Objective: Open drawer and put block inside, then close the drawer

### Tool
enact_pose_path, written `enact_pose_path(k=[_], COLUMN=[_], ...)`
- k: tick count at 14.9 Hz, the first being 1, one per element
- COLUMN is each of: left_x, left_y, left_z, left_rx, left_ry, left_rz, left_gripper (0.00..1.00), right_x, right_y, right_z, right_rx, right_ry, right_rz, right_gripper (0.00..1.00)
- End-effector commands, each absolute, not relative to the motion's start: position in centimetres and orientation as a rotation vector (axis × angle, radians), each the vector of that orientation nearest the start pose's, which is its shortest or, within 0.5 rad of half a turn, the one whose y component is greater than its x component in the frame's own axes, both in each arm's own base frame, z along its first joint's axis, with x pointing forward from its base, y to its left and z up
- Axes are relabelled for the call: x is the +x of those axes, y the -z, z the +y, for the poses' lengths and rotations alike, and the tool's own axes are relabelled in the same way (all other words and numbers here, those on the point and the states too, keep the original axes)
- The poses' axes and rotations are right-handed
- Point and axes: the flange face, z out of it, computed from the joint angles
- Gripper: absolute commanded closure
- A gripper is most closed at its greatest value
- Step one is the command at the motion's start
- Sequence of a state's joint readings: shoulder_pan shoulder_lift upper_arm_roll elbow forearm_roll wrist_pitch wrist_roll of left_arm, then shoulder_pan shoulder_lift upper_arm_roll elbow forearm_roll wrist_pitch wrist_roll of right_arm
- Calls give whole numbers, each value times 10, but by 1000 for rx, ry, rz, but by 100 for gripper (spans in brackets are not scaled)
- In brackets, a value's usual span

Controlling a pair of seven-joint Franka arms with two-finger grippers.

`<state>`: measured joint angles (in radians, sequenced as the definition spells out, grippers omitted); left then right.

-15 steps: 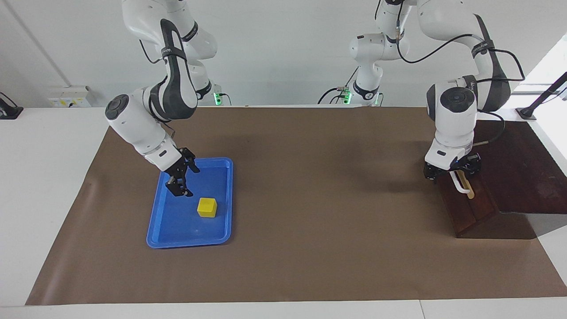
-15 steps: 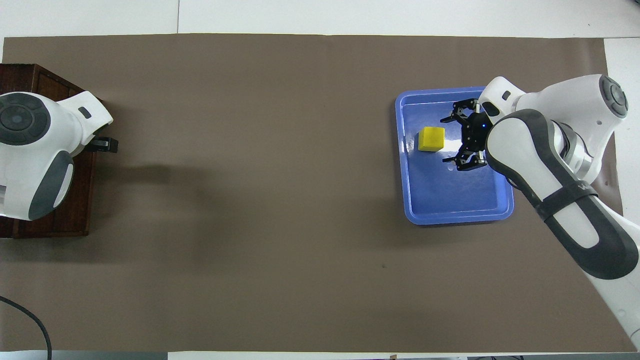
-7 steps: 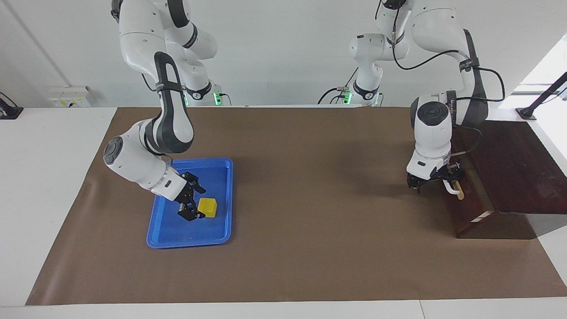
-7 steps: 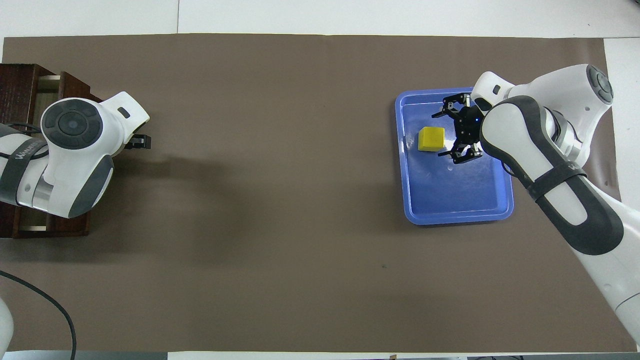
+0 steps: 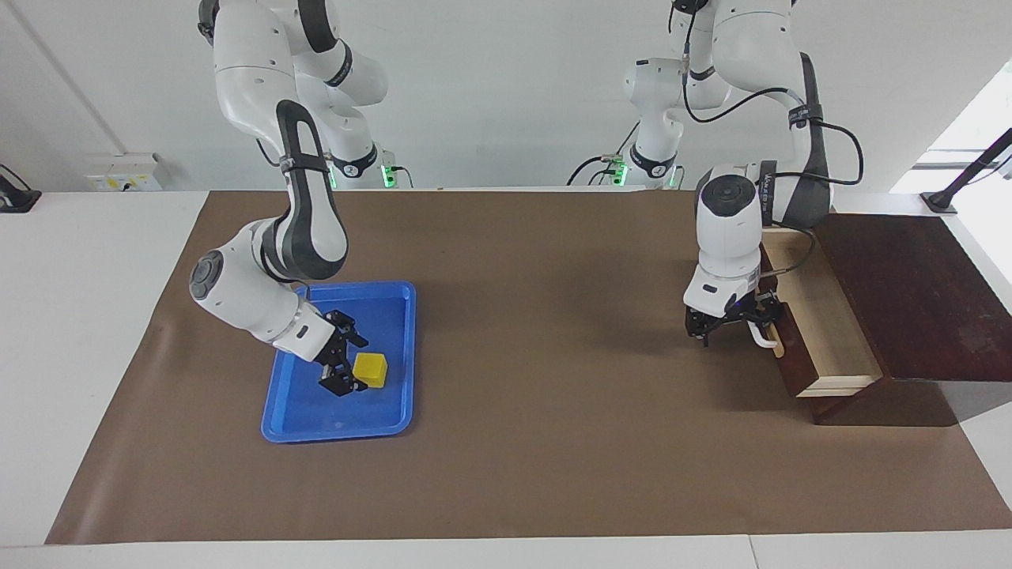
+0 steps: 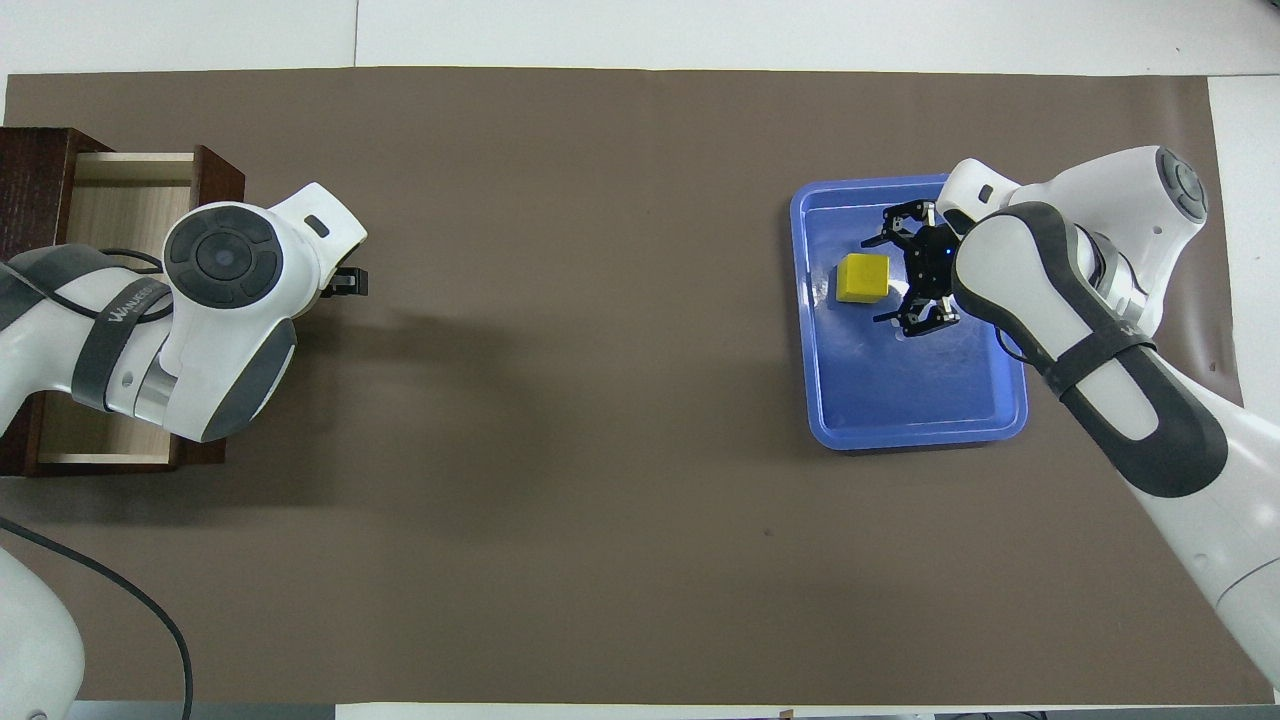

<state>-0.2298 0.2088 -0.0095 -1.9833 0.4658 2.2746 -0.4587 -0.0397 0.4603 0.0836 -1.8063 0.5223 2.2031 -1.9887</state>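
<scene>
The drawer stands pulled open from the dark wooden box at the left arm's end of the table, showing its pale wood inside. My left gripper is open at the drawer's white bar handle. In the overhead view the left wrist covers the handle, and the drawer's inside shows beside it. The yellow block sits in the blue tray at the right arm's end. My right gripper is open and low in the tray, against the block's side. The block and the right gripper also show in the overhead view.
A brown mat covers the table between the tray and the box. A black cable loops at the table's near corner on the left arm's end.
My left gripper pulled the drawer from shut to partly open by its handle. My right gripper came down into the tray and moved up against the yellow block.
</scene>
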Motion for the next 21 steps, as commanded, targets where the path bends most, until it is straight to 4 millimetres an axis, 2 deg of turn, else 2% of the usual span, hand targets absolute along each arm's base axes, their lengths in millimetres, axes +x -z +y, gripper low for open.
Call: enact_pose_path(k=[1, 3, 4, 6, 7, 8, 12, 15, 18, 19, 21], left_x=[587, 587, 587, 598, 602, 607, 614, 608, 600, 599, 598], left_y=[-370, -371, -372, -396, -415, -435, -501, -540, -544, -545, -546], left_z=[-155, -154, -152, -145, -143, -143, -141, -140, -150, -153, -162], left_rx=[-2844, -2840, -2836, -2815, -2803, -2821, -2951, -3020, -2980, -2956, -2916], left_ry=[259, 247, 240, 219, 207, 195, 126, 78, 45, 44, 32], left_rz=[59, 53, 47, 9, -19, -68, -285, -605, -996, -1077, -1250], left_gripper=[0, 0, 0, 0, 0, 0, 0, 0, 0, 0, 0], right_x=[644, 644, 644, 645, 645, 646, 648, 650, 640, 636, 625], right_y=[-290, -290, -290, -290, -291, -291, -297, -322, -372, -388, -418], right_z=[39, 39, 39, 38, 38, 37, 36, 39, 54, 59, 85], right_rx=[2235, 2237, 2237, 2238, 2239, 2244, 2247, 2306, 2355, 2380, 2423], right_ry=[-627, -627, -627, -629, -630, -631, -639, -637, -633, -614, -593], right_rz=[2551, 2549, 2549, 2544, 2542, 2536, 2535, 2533, 2523, 2505, 2495], right_gripper=[4, 21, 34, 74, 95, 100, 100, 100, 100, 100, 100])
